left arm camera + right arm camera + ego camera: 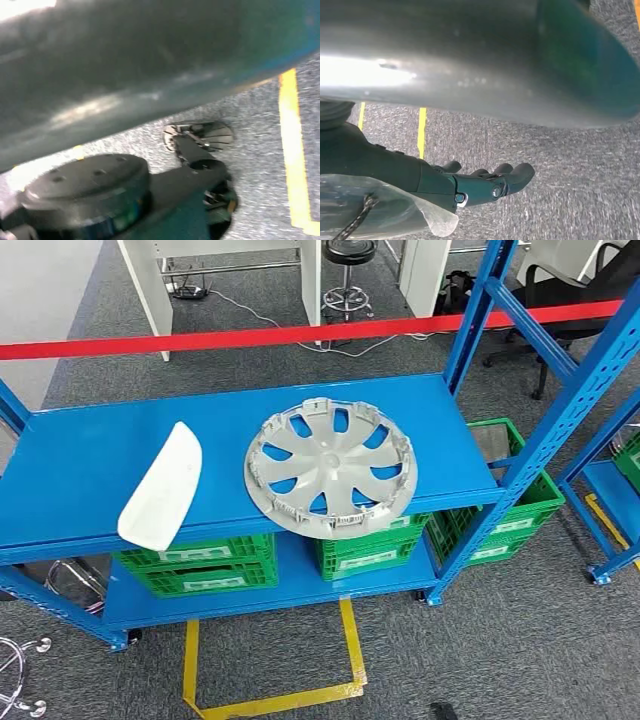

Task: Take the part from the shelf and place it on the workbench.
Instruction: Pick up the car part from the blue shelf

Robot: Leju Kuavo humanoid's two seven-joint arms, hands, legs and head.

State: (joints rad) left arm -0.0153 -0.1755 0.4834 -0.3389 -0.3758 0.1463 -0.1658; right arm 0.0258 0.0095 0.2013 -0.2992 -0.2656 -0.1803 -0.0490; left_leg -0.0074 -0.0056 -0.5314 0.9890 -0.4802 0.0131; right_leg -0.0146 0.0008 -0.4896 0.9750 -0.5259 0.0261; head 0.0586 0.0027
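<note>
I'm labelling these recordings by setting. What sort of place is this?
Probably a workshop or robot test area: blue metal shelving rack holding a silver plastic wheel cover, green plastic crates below, yellow floor tape.

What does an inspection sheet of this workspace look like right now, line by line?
Surface: blue shelf, top board bare apart from two parts.
Job's things: silver hubcap lies flat near the front edge, slightly overhanging it; white panel lies to its left, also at the front edge. The two are apart.
Clutter: green crates on the lower board and one beside the shelf.
Hands: left hand hangs over the carpet, too blurred to judge; right hand hangs with fingers out, holding nothing.
Cables: one cable runs across the carpet behind the shelf.
Surroundings: red tape barrier, yellow floor marks, stool, office chair.
</note>
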